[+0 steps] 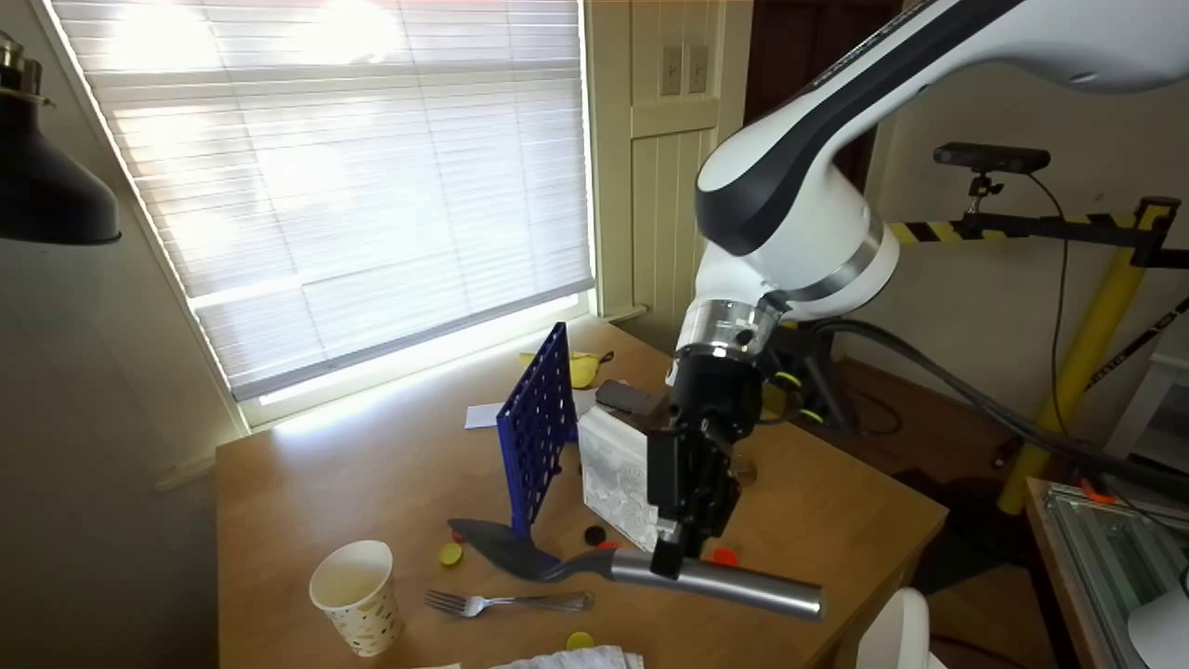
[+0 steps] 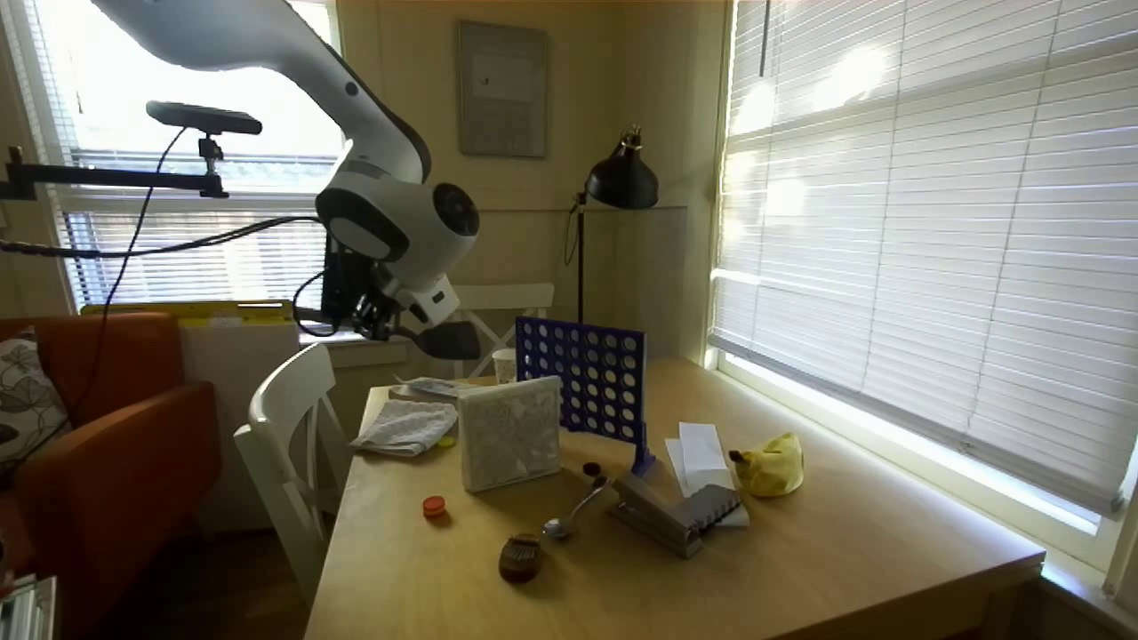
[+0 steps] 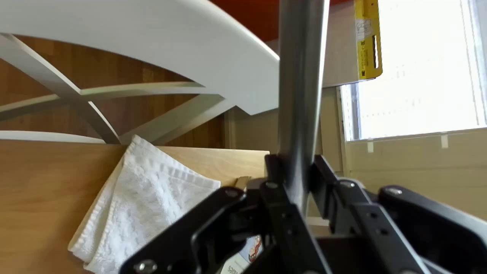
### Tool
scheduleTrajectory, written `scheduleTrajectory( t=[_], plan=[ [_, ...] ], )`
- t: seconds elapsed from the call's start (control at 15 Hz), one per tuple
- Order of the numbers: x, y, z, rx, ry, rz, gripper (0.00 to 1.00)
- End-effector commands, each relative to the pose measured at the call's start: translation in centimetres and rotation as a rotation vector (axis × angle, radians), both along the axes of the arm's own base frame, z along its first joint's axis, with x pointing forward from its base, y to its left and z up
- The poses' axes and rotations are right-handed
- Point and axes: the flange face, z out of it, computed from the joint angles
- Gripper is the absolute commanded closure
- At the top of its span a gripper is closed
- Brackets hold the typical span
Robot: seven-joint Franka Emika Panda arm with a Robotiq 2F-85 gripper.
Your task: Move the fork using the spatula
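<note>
The fork [image 1: 506,602] lies flat on the table beside the paper cup in an exterior view, its tines toward the cup. It does not show in the wrist view. The spatula has a thick silver handle and a flat dark grey head. My gripper [image 1: 671,556] is shut around the spatula's handle [image 1: 734,590], which also shows between the fingers [image 3: 295,167] in the wrist view [image 3: 302,83]. The spatula's head [image 2: 449,340] is held in the air above the table, pointing away from the gripper; the spatula is roughly level, tilted slightly.
A white cup [image 1: 356,595] stands near the fork. A blue upright game frame [image 2: 582,378] and a white square block [image 2: 511,436] stand mid-table. A white cloth [image 3: 148,201] lies by the edge near a white chair [image 2: 293,436]. A spoon [image 2: 573,516] and loose discs lie about.
</note>
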Motion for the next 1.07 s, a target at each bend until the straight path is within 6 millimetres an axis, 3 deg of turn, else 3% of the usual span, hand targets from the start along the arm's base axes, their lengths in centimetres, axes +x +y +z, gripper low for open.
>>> scheduleTrajectory(
  t=[0.0,0.33,1.0],
  plan=[
    [4.5,1.8,-2.9,0.024,-0.005,-0.059,0.94],
    [7.4,2.8,-6.4,0.008,0.021,-0.079,0.94],
    [8.2,3.0,-9.6,-0.029,0.038,-0.116,0.94]
  ],
)
